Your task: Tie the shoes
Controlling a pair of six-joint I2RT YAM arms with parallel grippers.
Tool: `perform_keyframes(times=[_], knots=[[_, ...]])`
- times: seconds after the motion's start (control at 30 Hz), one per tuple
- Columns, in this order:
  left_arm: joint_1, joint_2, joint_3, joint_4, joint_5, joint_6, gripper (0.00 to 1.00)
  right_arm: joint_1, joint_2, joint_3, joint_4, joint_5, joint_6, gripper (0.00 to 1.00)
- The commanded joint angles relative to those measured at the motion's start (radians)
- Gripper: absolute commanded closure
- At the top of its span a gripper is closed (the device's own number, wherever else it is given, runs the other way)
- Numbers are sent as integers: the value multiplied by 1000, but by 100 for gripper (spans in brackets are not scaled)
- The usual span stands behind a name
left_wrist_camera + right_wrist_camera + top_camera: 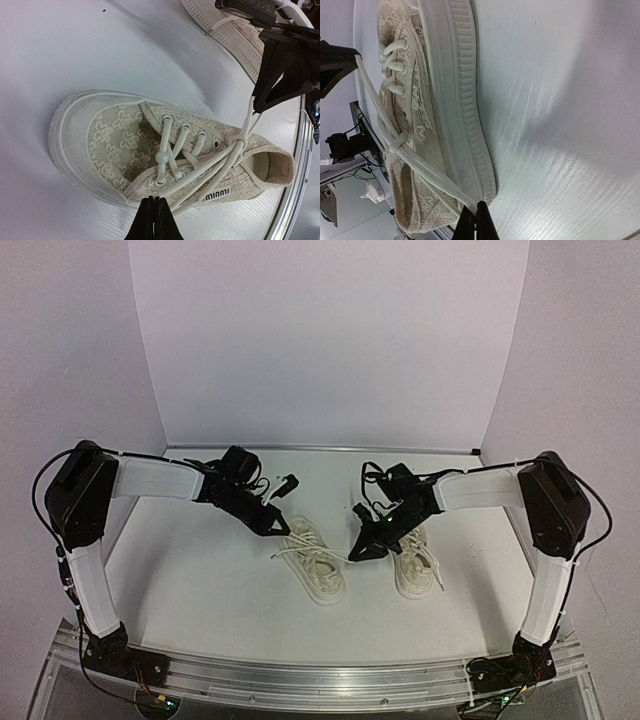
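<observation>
the white table (190, 580) carries a cream sneaker (318, 565) and a second sneaker (413, 558) near it.

Left shoe (318, 570) and right shoe (414, 562) side by side mid-bench (200, 580). Left tool (281, 528) behind-left of left shoe, right tool (357, 553) between shoes. Left shoe's laces (162, 140) run to both.

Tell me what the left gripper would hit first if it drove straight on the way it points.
Probably the side of the left-hand sneaker, just below its eyelets: the left gripper, shut on a lace, points right at it.
</observation>
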Motion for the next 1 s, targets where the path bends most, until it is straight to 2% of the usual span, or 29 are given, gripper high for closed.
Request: perform_keyframes(times=[0.0, 0.8, 0.97], knots=[[31, -53, -16, -24, -98, 36, 100, 1, -48, -26, -115, 74, -56, 100], [68, -43, -9, -68, -148, 60, 100, 0, -70, -96, -123, 96, -81, 100], [53, -10, 98, -130, -42, 51, 99, 29, -75, 6, -119, 6, -82, 100]])
